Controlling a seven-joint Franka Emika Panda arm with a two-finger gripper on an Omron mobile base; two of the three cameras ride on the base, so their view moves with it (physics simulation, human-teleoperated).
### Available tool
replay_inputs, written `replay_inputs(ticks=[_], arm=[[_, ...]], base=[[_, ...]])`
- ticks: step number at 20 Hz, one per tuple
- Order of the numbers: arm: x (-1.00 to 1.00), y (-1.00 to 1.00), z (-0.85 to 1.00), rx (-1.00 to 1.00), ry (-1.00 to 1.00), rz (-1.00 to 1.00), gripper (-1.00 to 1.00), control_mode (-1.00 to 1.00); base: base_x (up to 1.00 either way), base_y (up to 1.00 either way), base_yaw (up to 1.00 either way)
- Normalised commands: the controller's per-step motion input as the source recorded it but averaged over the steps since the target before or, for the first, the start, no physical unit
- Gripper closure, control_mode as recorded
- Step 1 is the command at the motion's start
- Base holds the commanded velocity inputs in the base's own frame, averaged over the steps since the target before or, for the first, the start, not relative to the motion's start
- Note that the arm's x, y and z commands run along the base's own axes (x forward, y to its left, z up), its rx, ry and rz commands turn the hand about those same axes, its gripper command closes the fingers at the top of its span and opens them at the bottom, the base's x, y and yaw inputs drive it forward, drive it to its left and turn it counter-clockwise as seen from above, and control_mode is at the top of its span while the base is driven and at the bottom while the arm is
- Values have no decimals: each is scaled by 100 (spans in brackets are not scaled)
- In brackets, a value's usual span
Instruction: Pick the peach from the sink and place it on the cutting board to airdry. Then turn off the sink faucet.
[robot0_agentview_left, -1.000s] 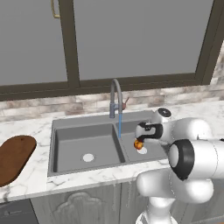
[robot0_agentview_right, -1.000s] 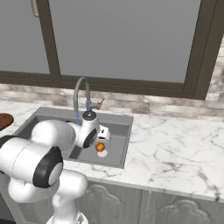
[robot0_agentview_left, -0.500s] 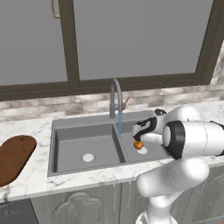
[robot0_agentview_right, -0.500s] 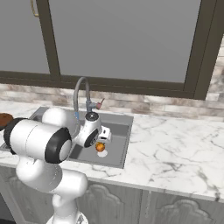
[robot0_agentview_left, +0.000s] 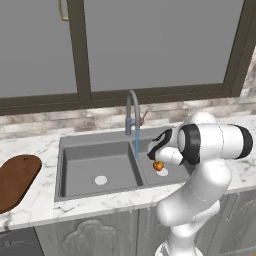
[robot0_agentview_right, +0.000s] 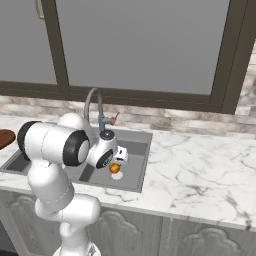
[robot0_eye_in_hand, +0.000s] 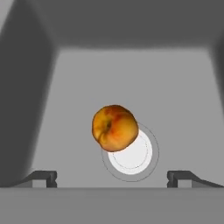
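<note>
Peach (robot0_eye_in_hand: 114, 127) lying in the right basin of the sink (robot0_agentview_left: 80, 142), overlapping the white drain (robot0_eye_in_hand: 133, 156), claw (robot0_eye_in_hand: 113, 178) hanging above it, fingers spread wide and empty, board (robot0_agentview_left: 17, 180) on the desk (robot0_agentview_right: 200, 170) far left

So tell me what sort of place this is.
A simulated kitchen, most likely: a double-basin sink set in a marble counter, a gooseneck faucet under a window, and a cutting board beside it.
</note>
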Motion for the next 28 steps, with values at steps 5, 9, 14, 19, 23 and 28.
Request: replay_inputs(ticks=[5, 9, 14, 19, 23, 28], arm=[[20, 0, -21, 0, 0, 0, -100, -100], [22, 0, -20, 0, 1, 0, -100, -100], [22, 0, -21, 0, 1, 0, -100, -100], [15, 0, -23, 0, 3, 0, -100, -100], [13, 0, -25, 0, 4, 0, -100, -100], [15, 0, -23, 0, 4, 0, -100, -100]], base=[[0, 0, 0], [0, 0, 0], [0, 0, 0], [0, 0, 0], [0, 0, 0], [0, 0, 0]])
